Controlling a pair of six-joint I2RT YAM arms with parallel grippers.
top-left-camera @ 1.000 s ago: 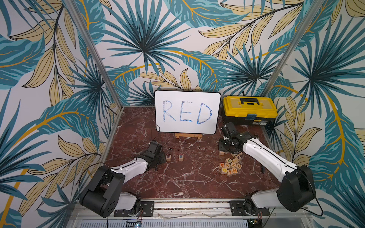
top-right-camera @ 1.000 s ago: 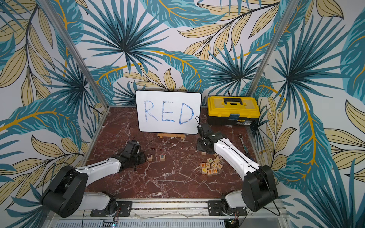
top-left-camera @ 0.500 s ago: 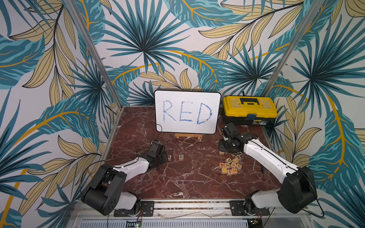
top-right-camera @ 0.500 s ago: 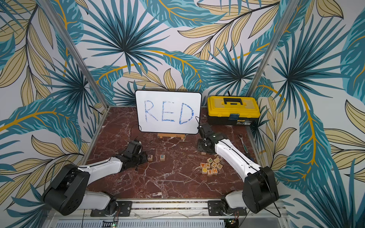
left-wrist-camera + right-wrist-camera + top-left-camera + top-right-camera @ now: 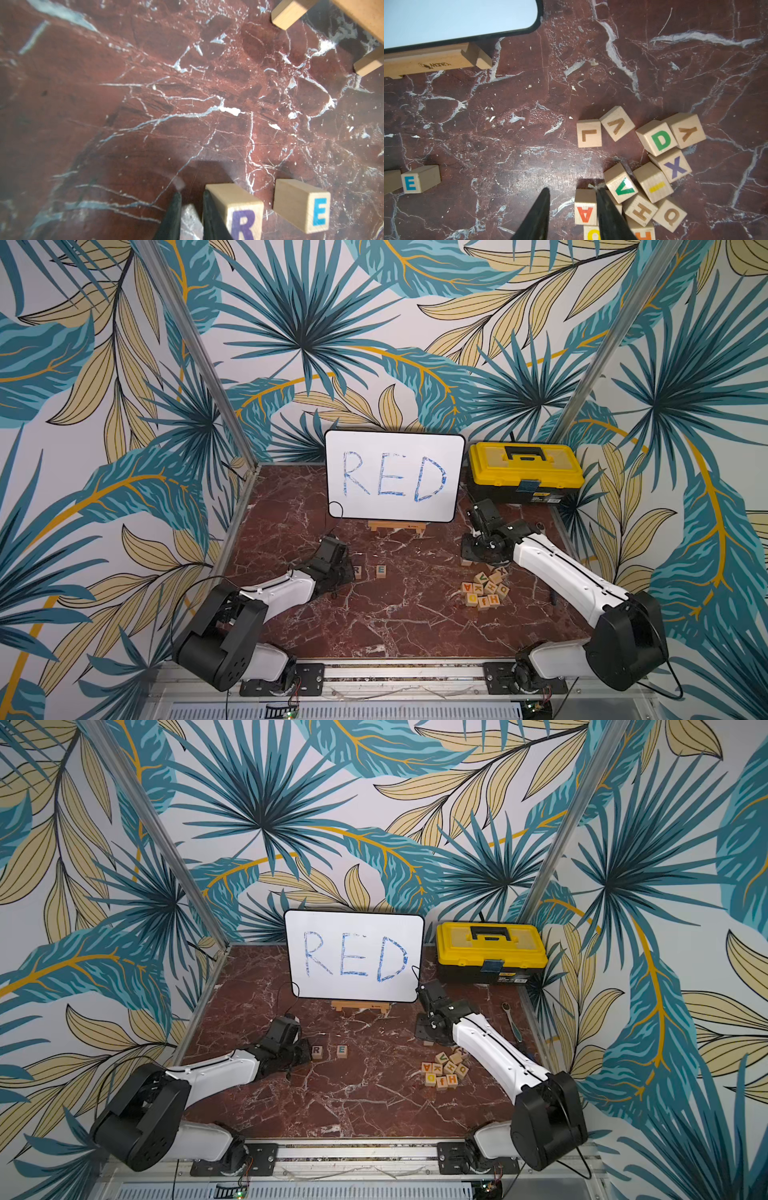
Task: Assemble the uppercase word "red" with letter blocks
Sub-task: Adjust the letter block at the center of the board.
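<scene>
Two letter blocks stand side by side on the marble floor: the R block [image 5: 358, 571] [image 5: 243, 212] and, a small gap to its right, the E block [image 5: 381, 571] [image 5: 415, 181]. My left gripper [image 5: 191, 194] is part open and empty, low at the R block's left side, with one finger [image 5: 209, 216] against that face. The green D block [image 5: 661, 140] lies in the loose pile [image 5: 484, 589]. Above the pile's edge hangs my right gripper [image 5: 572, 188], open and holding nothing. An A block [image 5: 585, 207] on the floor shows between its fingers.
A white board [image 5: 395, 477] with handwritten RED stands on a wooden stand [image 5: 397, 527] at the back. A yellow toolbox [image 5: 523, 470] sits at the back right. A wrench [image 5: 513, 1025] lies by the right wall. The pile holds several other cubes.
My left gripper has edged right, up to the R block's side. The right arm and the blocks have hardly moved.
</scene>
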